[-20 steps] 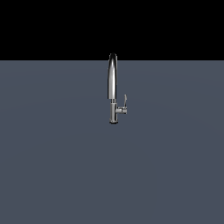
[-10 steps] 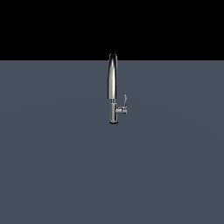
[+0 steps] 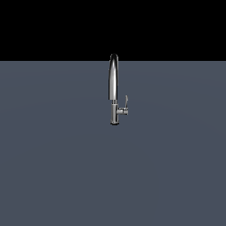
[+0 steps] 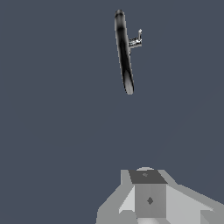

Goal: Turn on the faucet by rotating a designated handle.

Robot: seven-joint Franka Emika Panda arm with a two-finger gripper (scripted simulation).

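The faucet (image 3: 114,84) is a tall chrome tap with an arched spout, standing upright on the grey surface at the middle of the exterior view. The handle (image 3: 125,105) is a small thin chrome lever on a short side stub, on the exterior view's right of the base, pointing up. In the wrist view the faucet (image 4: 124,52) and the handle (image 4: 136,40) show from above, well away from my gripper (image 4: 148,177). The gripper's fingers show as one grey block with no gap and hold nothing. No arm shows in the exterior view.
A flat grey surface (image 3: 53,167) spreads all around the faucet, with a black background behind its far edge. No other object shows in either view.
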